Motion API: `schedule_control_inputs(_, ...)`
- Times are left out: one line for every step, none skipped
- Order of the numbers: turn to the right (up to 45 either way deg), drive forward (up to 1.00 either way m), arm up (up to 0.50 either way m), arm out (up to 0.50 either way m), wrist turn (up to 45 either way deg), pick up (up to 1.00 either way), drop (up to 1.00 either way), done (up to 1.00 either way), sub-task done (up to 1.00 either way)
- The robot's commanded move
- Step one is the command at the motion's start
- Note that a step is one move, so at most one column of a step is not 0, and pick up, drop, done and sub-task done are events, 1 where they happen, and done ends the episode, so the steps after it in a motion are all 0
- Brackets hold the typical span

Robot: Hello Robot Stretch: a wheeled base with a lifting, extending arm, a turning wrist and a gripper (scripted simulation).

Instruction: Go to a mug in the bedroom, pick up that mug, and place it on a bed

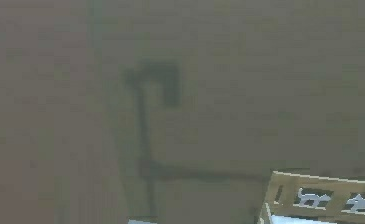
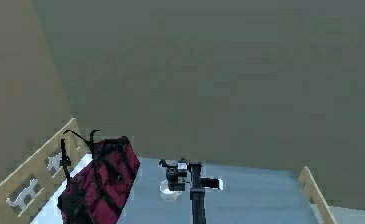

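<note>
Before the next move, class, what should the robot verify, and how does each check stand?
1. Bed under the arm: ok.
2. Mug at the fingers: cannot tell.
3. Bare bed surface beside the fingers for placing: ok.
4. Red bag apart from the fingers: ok, it lies toward the arm side view's left.
5. Room to drive forward: probably not ok, wall and bed frame ahead.

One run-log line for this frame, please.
place: bedside | arm: out over bed | on bed: red-black bag | jaws: load cannot be told
</note>
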Motion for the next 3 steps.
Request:
schedule_control_inputs(0.0, 0.00, 0.10, 0.00, 0.0, 0.00, 0.00, 0.00, 0.00)
schedule_control_inputs(0.0, 0.00, 0.00, -0.08, 0.0, 0.00, 0.00, 0.00, 0.00)
schedule_control_inputs(0.0, 0.00, 0.00, 0.00, 0.0, 0.00, 0.00, 1.00, 0.00)
